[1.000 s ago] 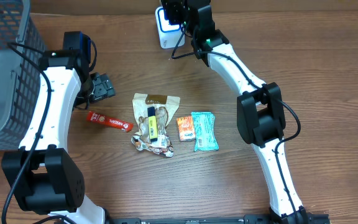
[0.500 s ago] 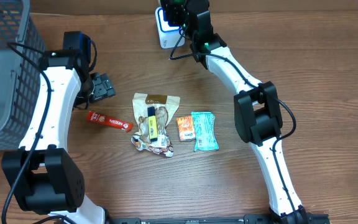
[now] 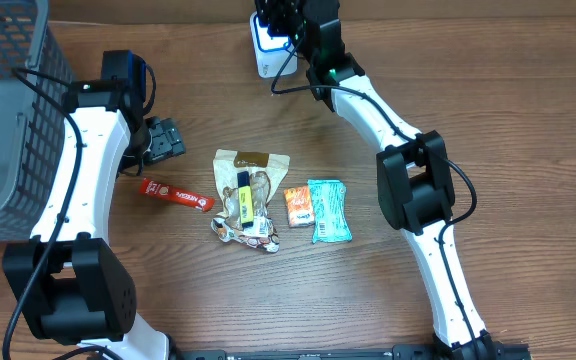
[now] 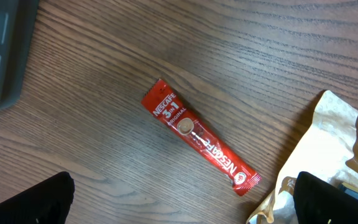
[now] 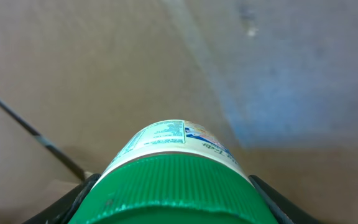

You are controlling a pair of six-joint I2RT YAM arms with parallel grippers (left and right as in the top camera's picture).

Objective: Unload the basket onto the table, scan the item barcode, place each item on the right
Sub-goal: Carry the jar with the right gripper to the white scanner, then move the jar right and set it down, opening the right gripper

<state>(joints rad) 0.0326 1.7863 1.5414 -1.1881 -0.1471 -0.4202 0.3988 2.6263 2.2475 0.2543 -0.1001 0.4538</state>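
Bottle [image 5: 166, 171] sits between the right arm's jaws, touching both.

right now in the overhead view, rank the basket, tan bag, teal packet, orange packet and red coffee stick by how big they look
1. wire basket
2. tan bag
3. teal packet
4. red coffee stick and orange packet: too alike to rank, the stick longer, the packet wider
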